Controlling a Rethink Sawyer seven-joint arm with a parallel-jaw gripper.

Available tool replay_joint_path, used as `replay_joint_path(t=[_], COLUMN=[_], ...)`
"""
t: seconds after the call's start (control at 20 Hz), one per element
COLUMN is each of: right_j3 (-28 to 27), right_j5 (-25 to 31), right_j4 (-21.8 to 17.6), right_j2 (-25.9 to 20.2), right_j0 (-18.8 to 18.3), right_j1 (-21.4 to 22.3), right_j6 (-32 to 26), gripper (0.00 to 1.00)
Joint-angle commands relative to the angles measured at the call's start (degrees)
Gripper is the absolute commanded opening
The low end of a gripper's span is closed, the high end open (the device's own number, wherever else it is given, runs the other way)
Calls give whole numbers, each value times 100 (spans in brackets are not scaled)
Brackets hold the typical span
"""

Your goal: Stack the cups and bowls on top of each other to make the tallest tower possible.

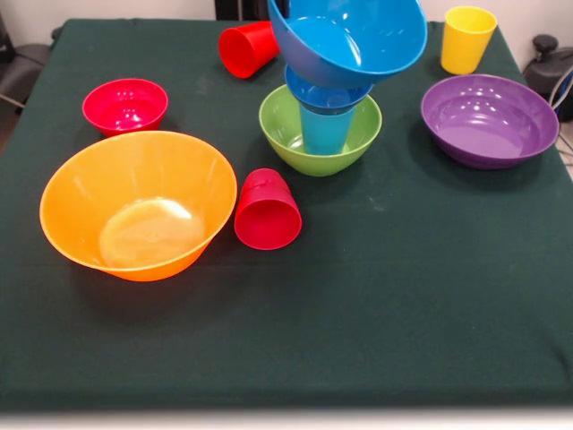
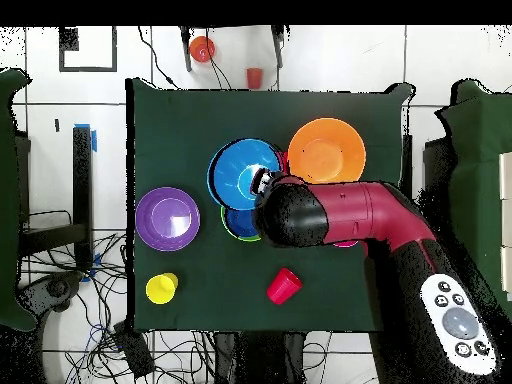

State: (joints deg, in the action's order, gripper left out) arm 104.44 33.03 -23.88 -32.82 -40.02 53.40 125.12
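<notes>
Carefully: I'd level the tilted medium blue bowl [image 1: 351, 38] over the tower [image 1: 322, 121] before lowering; my claw's grip, I cannot tell.

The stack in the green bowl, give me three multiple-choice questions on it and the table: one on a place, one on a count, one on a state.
1. Where does the light blue cup stand?
A. In the green bowl
B. In the purple bowl
C. On the cloth

2. How many red cups show in the front view?
A. One
B. Two
C. Three

3. How does the big blue bowl sit on top of the stack?
A. Upside down
B. Level
C. Tilted, mouth up

Answers: 1 A, the cup rises from inside the green bowl. 2 B, one red cup beside the orange bowl, another at the far side. 3 C, its rim slants.
</notes>
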Motion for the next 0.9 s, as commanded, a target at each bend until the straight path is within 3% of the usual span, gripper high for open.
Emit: replay_joint_path(t=[0.05, 0.5, 0.9], right_j3=[-2, 213, 477], right_j5=[415, -410, -920], right_j4=[43, -357, -508], right_j2=[-196, -67, -6], right_j0=[169, 156, 73], right_j1=[-32, -550, -713], right_j6=[-483, -304, -171], gripper=[0, 0, 0])
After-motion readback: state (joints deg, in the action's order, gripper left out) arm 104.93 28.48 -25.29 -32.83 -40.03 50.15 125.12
